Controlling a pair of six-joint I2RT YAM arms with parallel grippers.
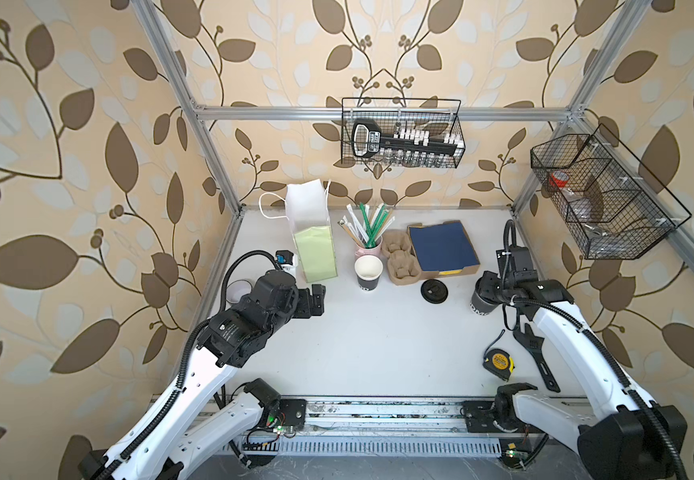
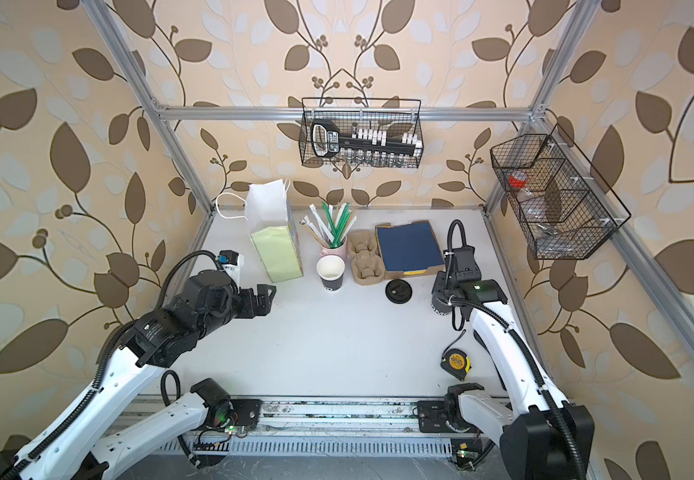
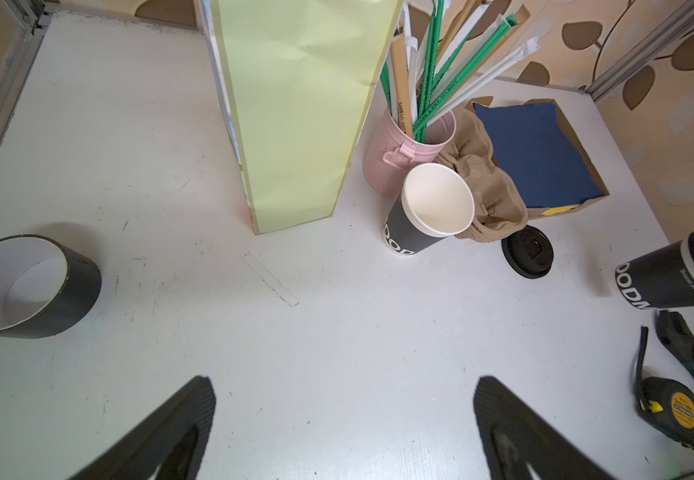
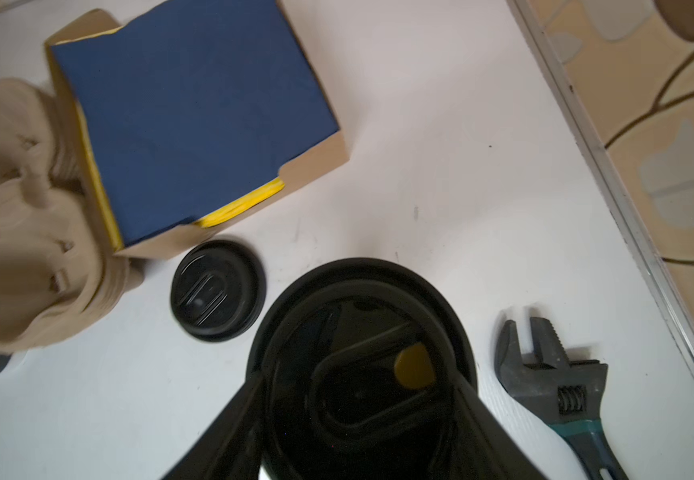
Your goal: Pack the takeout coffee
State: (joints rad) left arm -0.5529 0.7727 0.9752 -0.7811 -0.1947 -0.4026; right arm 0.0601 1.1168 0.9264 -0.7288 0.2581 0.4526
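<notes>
- The white tabletop (image 1: 378,340) is sitting inside an aluminium frame with leafy brown wallpaper all round. Nearest the robot, a yellow-and-black tape measure (image 1: 499,362) and a dark adjustable wrench (image 1: 534,349) are lying on the right side.
- The left gripper (image 1: 319,298) is hovering over bare table with its jaws spread as wide as they go, carrying nothing. A roll of black tape (image 3: 33,286) is sitting near it.
- The right gripper (image 4: 361,374) is reaching down onto the takeout coffee (image 3: 661,278), a small black paper cup with white lettering and a black plastic lid, at the table's right edge. The jaws are partly closed with both fingers against the lid's rim, so I'm reading that as a grip. I can't tell if the base is touching the table.
- Just past it, a spare flat black plastic lid (image 1: 434,290) is lying by the cardboard box of blue napkins (image 1: 443,247).
- A lidless black paper cup (image 1: 368,274) is standing beside the brown moulded-pulp carrier (image 1: 399,262), with the pink cup of wrapped straws (image 3: 391,162) behind.
- Furthest back, a white paper bag with a pale green side (image 1: 314,245) is standing upright.
- My take: lift straight up, keep it level and don't squeeze harder, since a rim grip could pop the lid. Clear the spare lid and the box on the way over.
</notes>
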